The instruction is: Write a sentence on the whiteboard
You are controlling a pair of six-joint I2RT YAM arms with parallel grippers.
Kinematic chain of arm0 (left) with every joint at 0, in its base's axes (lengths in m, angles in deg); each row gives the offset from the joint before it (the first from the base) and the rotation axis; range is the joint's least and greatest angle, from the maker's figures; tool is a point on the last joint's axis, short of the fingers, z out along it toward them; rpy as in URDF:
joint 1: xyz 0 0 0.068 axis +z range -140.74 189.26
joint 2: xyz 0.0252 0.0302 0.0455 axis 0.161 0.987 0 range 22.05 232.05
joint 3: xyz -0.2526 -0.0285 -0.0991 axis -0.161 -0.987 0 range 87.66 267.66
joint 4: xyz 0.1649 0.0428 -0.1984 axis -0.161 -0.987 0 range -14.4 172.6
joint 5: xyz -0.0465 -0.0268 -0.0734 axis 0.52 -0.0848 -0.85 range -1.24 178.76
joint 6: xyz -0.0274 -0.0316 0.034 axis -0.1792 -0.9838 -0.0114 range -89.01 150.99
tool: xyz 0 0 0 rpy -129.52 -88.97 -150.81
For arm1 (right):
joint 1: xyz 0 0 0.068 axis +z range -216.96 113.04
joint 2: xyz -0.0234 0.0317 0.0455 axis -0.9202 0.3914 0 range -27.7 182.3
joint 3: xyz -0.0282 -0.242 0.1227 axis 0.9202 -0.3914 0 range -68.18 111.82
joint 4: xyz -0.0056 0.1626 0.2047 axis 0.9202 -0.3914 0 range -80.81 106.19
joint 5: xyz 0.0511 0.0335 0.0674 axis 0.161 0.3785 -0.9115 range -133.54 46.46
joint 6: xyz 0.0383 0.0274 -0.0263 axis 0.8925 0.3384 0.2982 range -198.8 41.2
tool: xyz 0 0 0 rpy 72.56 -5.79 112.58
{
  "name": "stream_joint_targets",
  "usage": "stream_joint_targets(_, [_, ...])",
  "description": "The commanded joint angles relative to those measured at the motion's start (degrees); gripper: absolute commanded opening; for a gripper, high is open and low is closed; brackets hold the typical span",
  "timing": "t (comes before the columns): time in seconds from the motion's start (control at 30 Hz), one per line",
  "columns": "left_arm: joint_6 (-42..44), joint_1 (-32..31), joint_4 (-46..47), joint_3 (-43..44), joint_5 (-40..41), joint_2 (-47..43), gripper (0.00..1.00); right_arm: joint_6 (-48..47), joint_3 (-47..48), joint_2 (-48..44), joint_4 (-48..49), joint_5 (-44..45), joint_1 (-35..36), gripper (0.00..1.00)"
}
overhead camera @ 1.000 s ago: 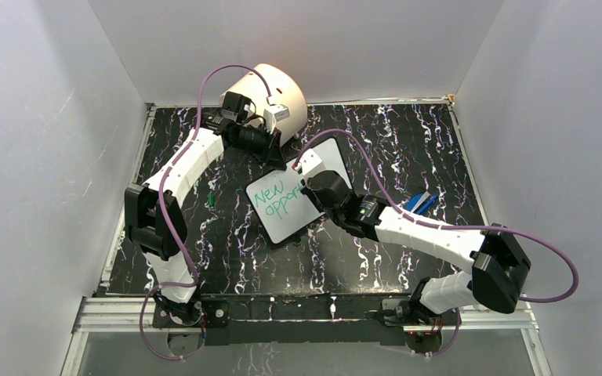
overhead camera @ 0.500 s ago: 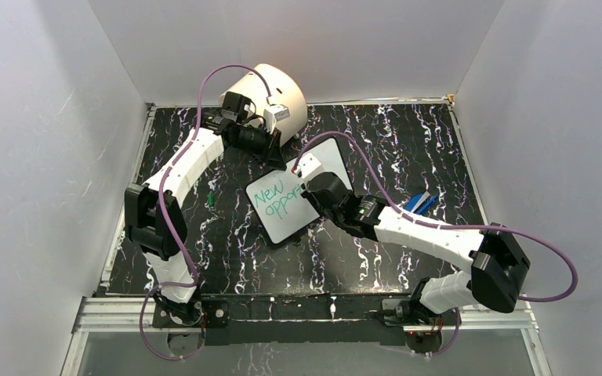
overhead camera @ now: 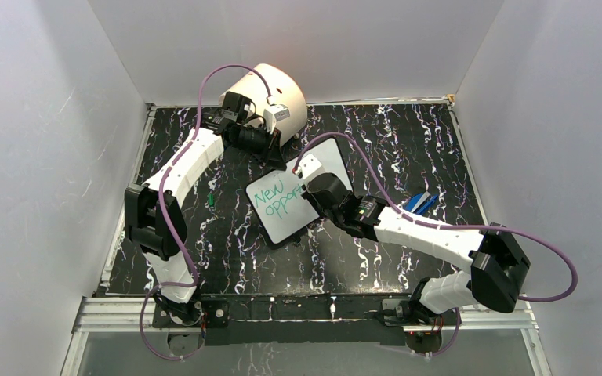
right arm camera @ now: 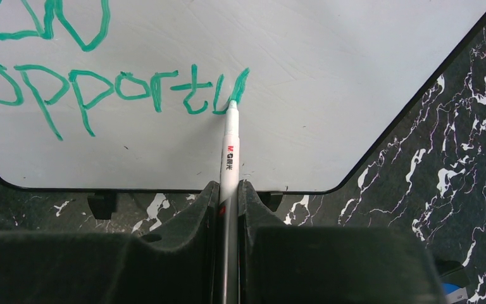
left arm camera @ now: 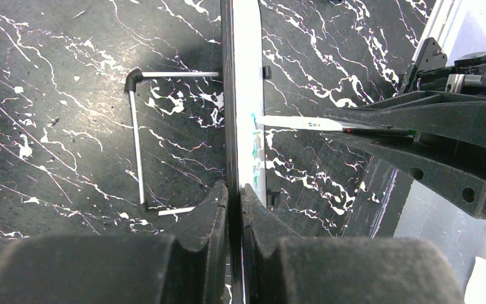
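While left gripper (left arm camera: 234, 190) pinches whiteboard (right arm camera: 329, 63) edge, right gripper (right arm camera: 228, 187) clamps marker (right arm camera: 230, 152), tip touching sentence (right arm camera: 158, 88) at "opportu".

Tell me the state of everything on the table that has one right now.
Whiteboard: propped on wire stand, edge clamped.
Sentence: unfinished, reads "New opportu".
Marker: uncapped, tip on the whiteboard.
Left fingers: shut on whiteboard.
Right fingers: shut on marker.

The left arm (overhead camera: 192, 160) is stretched forward, the left gripper (left arm camera: 234, 193) clamped tight. The right arm (overhead camera: 427, 231) is bent inward, the right gripper (right arm camera: 229, 190) pinched closed.
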Motion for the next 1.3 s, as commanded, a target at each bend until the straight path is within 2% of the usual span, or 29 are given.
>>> stream_joint_targets(0.0, [1.64,-0.63,-5.49,-0.87,0.15,0.40,0.00,0.79,-0.82,-0.34,-0.11,0.90,-0.36,0.00])
stream_joint_targets(1.27, [1.58,-0.98,-5.67,-0.96,0.57,0.60,0.00,-0.18,-0.22,-4.85,3.91,1.97,-1.34,0.00])
